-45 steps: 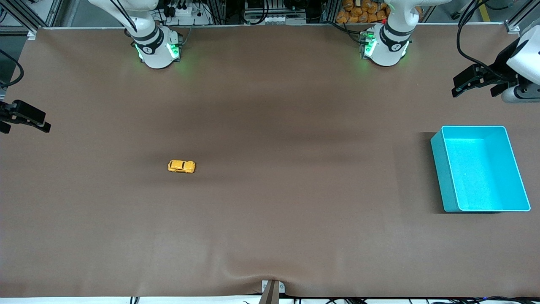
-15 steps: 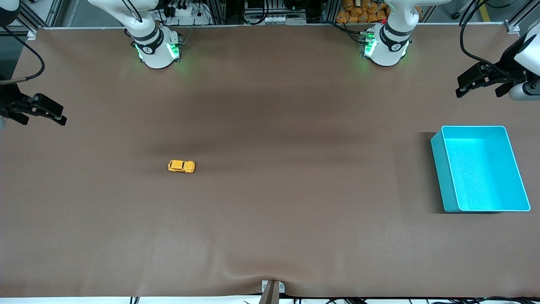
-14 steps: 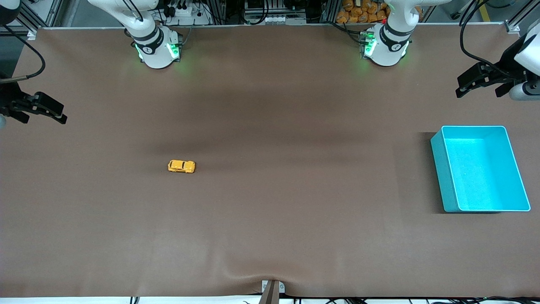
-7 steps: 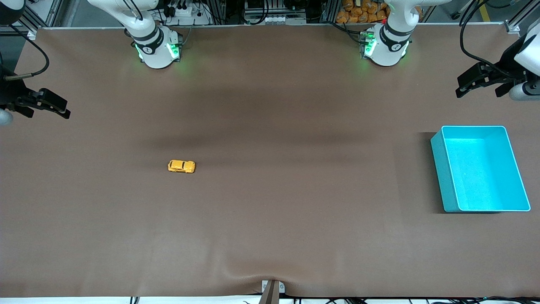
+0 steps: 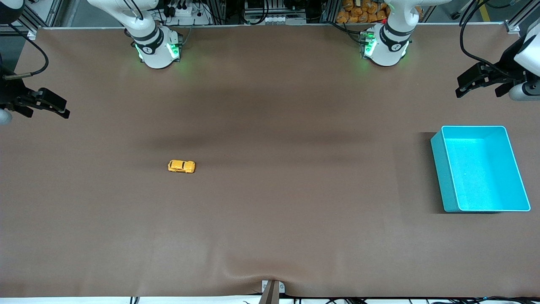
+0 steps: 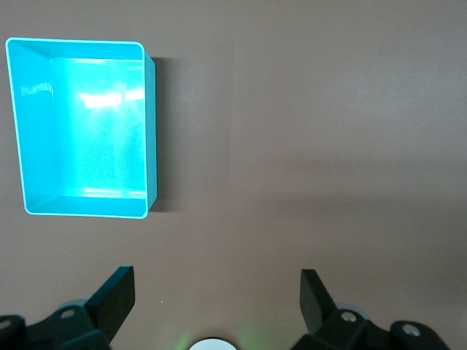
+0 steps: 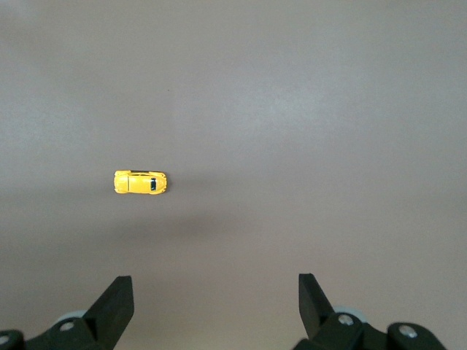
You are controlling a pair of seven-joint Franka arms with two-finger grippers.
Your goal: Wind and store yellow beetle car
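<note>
The yellow beetle car (image 5: 182, 166) stands on its wheels on the brown table, toward the right arm's end; it also shows in the right wrist view (image 7: 140, 182). The turquoise bin (image 5: 438, 164) stands empty at the left arm's end and shows in the left wrist view (image 6: 149, 138). My right gripper (image 5: 63, 112) is open and empty, high over the table's edge at the right arm's end, well away from the car. My left gripper (image 5: 460, 86) is open and empty, up in the air over the table's edge by the bin.
The two arm bases (image 5: 156, 48) (image 5: 386, 46) stand along the table's edge farthest from the camera. A small clamp (image 5: 272, 289) sits at the near edge of the brown mat.
My right gripper has moved in from the table's end toward the middle and slightly toward the arm bases. The left gripper shifted a little early on, then held still. The car has not moved.
</note>
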